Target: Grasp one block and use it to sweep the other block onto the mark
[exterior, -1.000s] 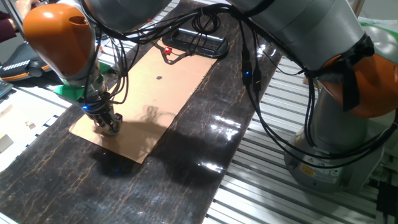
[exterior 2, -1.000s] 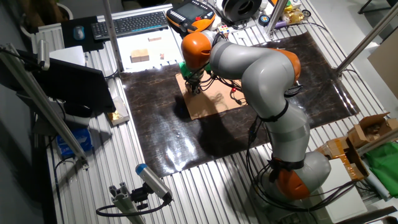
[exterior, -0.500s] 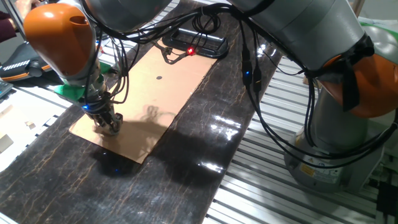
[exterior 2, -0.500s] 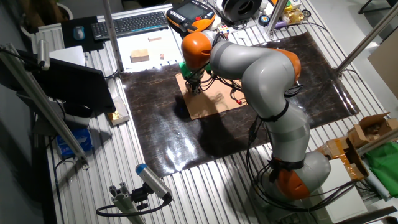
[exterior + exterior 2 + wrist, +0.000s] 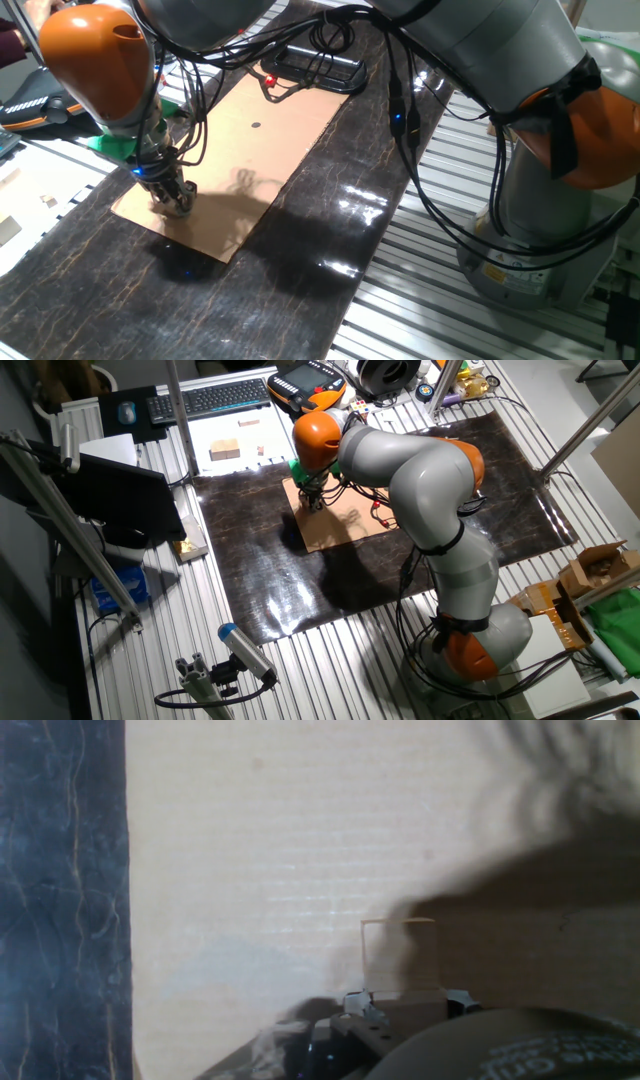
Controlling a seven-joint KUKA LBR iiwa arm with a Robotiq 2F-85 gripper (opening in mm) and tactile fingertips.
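we see our gripper (image 5: 178, 203) low on the tan cardboard sheet (image 5: 260, 150), closed w/ a small tan wooden block (image 5: 399, 955) between its fingers.

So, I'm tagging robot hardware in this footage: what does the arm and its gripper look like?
The arm has smooth silver-grey links with rounded orange joint housings. Loose black cables trail along it, one carrying a small blue light. The gripper is small, dark and metallic, below a green part at the wrist.

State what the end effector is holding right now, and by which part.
A block, tan like the cardboard, sits at the end effector tips, apparently gripped by its near end. Finger contact itself is not clearly visible.
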